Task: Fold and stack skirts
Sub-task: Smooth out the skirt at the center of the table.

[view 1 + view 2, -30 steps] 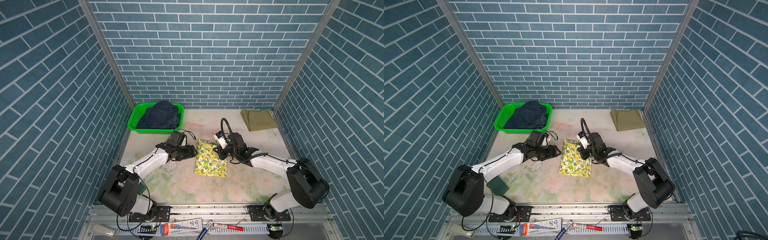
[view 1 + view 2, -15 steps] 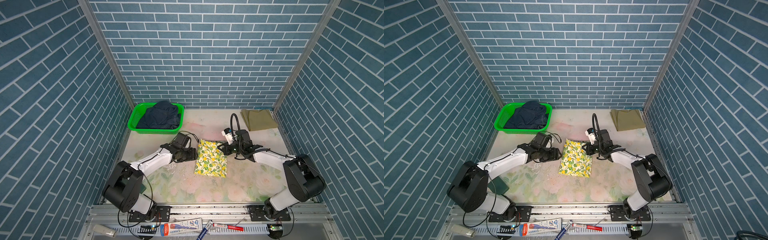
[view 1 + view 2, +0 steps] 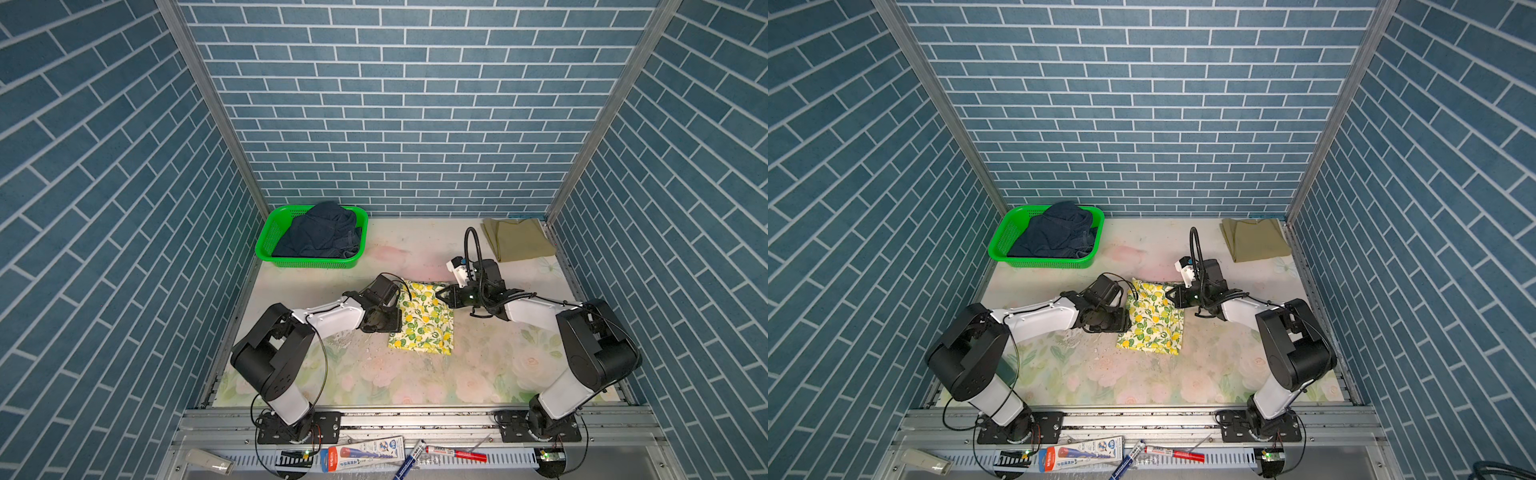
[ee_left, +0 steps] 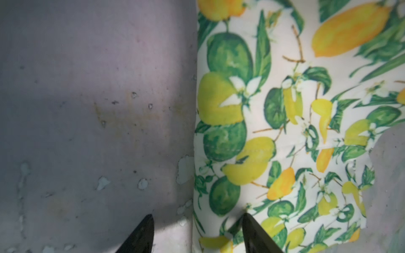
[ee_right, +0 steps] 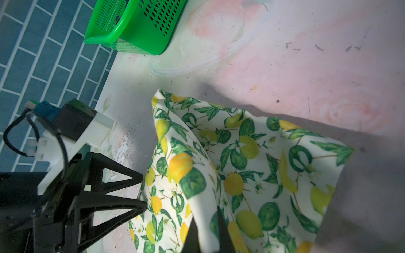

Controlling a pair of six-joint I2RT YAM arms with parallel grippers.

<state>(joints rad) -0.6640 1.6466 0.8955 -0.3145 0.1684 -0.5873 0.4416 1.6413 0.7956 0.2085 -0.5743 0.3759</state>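
Mid-table, right end effector (image 5: 207, 215) pinches lemon skirt (image 3: 422, 326); left end effector (image 4: 197, 215) gapes astride its edge.

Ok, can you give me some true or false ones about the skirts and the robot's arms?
The navy skirt sits in the green basket. True.
The olive skirt lies on the lemon skirt. False: it lies apart, folded, at the back.
The right end effector is shut on the lemon skirt. True.
The left end effector grips the basket. False: it is open, straddling the lemon skirt's edge.
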